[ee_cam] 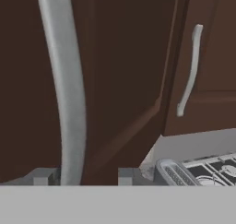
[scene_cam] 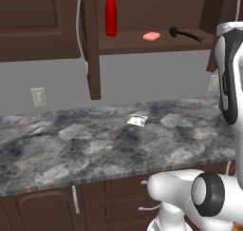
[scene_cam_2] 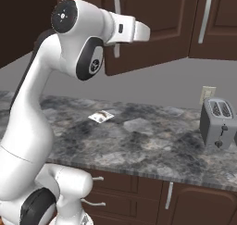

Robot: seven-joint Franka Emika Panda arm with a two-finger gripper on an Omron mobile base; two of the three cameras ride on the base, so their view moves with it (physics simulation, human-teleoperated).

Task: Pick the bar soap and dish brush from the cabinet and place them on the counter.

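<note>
Up close, the fingers (ee_cam: 83, 177) straddle the cabinet's silver handle (ee_cam: 64, 89) without clenching it; left base camera shows bar soap (scene_cam: 152, 36) shelved.

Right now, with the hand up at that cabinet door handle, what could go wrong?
The gripper straddles the door's silver handle; pulling off-line could slip the fingers off it. On the shelf, the red bottle stands beside the bar soap and could be toppled on the reach in. The dish brush lies near the shelf's front edge and could roll off.
</note>
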